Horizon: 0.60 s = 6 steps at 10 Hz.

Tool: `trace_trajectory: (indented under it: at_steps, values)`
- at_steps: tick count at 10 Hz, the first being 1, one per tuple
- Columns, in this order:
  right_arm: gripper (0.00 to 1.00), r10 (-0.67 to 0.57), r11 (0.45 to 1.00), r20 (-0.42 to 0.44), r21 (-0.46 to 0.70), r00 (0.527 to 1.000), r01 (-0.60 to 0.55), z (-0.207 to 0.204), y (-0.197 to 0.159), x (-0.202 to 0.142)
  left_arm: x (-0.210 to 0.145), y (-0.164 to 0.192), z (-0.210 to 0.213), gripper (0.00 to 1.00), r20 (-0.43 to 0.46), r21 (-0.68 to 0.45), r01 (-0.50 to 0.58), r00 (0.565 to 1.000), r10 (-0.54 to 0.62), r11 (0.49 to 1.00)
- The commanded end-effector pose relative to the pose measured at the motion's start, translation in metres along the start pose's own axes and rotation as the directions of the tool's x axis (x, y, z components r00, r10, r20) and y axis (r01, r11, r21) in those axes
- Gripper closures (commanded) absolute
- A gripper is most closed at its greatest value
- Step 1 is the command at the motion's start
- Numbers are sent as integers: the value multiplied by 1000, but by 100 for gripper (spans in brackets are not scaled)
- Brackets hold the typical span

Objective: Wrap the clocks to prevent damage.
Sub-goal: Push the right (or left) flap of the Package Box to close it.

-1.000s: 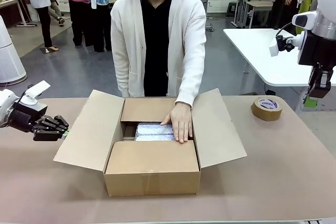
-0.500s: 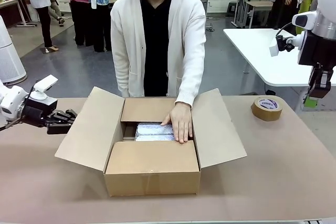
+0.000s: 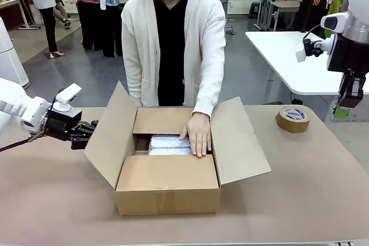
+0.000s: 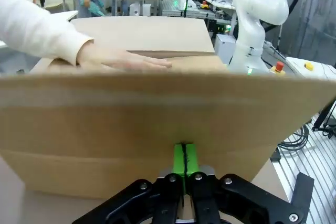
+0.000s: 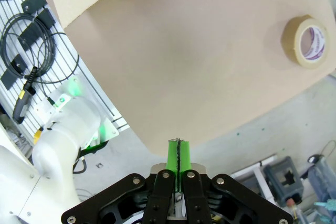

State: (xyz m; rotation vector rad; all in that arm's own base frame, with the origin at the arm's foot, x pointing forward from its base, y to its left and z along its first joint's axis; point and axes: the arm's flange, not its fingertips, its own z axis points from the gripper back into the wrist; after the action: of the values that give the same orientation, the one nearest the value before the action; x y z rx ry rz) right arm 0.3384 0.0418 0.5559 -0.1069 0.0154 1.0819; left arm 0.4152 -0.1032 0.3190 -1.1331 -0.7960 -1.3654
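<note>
Boxing step: the wrapped clocks (image 3: 167, 144) sit inside the box (image 3: 167, 191), with the person's hand (image 3: 199, 133) resting on them. My left fingers (image 4: 184, 158) are together, tips against the raised left flap (image 3: 112, 136). I'd say the move now is to fold it shut while that hand stays. My right fingers (image 5: 178, 153) are together, parked high. The tan counter (image 3: 300, 182) carries a tape roll (image 3: 293, 118). Busy lab behind.

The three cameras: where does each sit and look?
Front: robot's side, facing the person across the cardboard box; both arms show.
Left wrist: behind the left end effector, facing the box's left flap.
Right wrist: above the right end effector, looking down at the tape roll.
Shared: the tape roll, front and right wrist.
</note>
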Motion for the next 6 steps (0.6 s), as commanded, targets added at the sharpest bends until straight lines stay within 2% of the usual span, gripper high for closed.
trace_trajectory:
  at_steps: [1, 5, 6]
  values:
    - [99, -11, 1000, -5, 1, 1000, 11, -1, 0, 0, -7, 11, -17, 100, 24, 2, 92, 995, -92, 996]
    - [99, -11, 1000, -5, 1, 1000, 11, -1, 0, 0, 3, 25, -36, 100, -41, 67, 211, 977, -208, 975]
    - [99, -11, 1000, -5, 1, 1000, 11, -1, 0, 0, 3, 28, -38, 100, -51, 69, 208, 977, -205, 976]
